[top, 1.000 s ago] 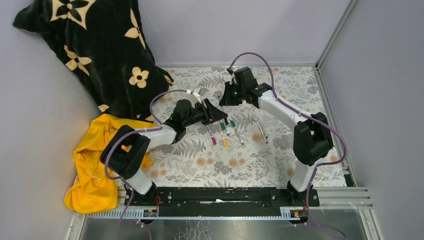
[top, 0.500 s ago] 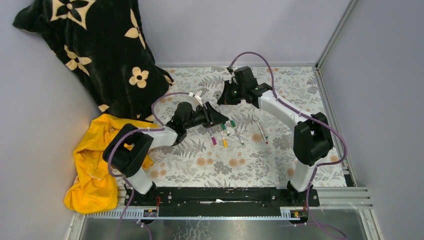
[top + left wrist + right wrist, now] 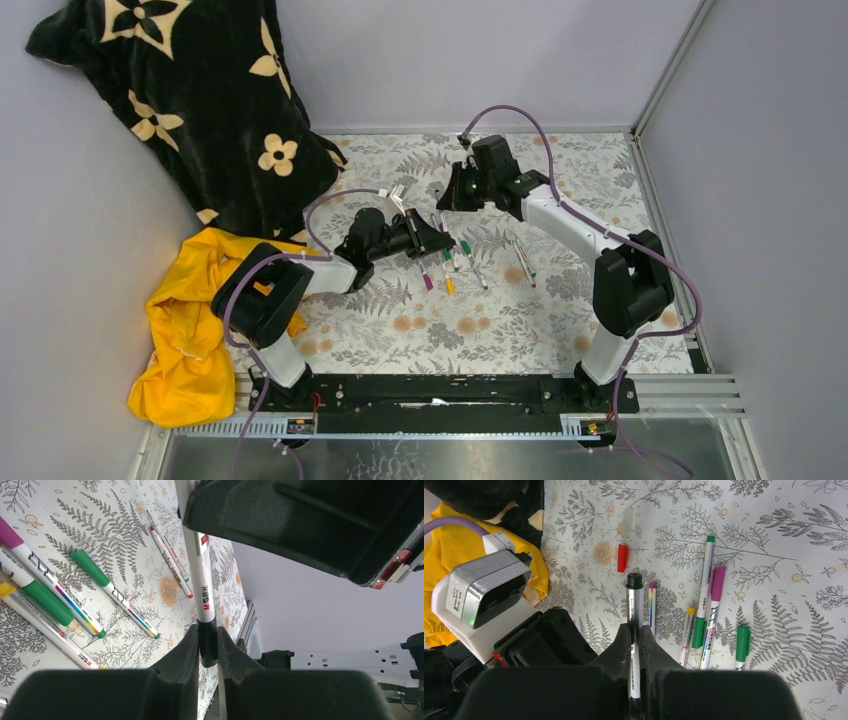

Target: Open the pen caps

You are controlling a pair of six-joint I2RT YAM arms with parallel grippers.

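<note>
Both grippers hold one pen (image 3: 437,220) above the floral mat. My left gripper (image 3: 207,630) is shut on its black cap (image 3: 207,647). The white barrel (image 3: 199,575) runs up into my right gripper (image 3: 636,630), which is shut on the barrel (image 3: 635,607). The pen's other black end (image 3: 634,580) sticks out past the right fingers. Several pens (image 3: 450,265) with green, magenta and yellow ends lie on the mat below, and also show in the right wrist view (image 3: 706,600). A loose red cap (image 3: 622,558) and a clear cap (image 3: 627,522) lie farther off.
Two thin pens (image 3: 523,262) lie to the right of the group. A black flowered blanket (image 3: 200,100) hangs at the back left. A yellow cloth (image 3: 190,330) is heaped at the left edge. Grey walls and a metal rail (image 3: 665,200) bound the mat.
The left gripper has dropped slightly toward the near side and the right gripper has barely moved. The left has just shut on the pen; the right stays shut on it.
</note>
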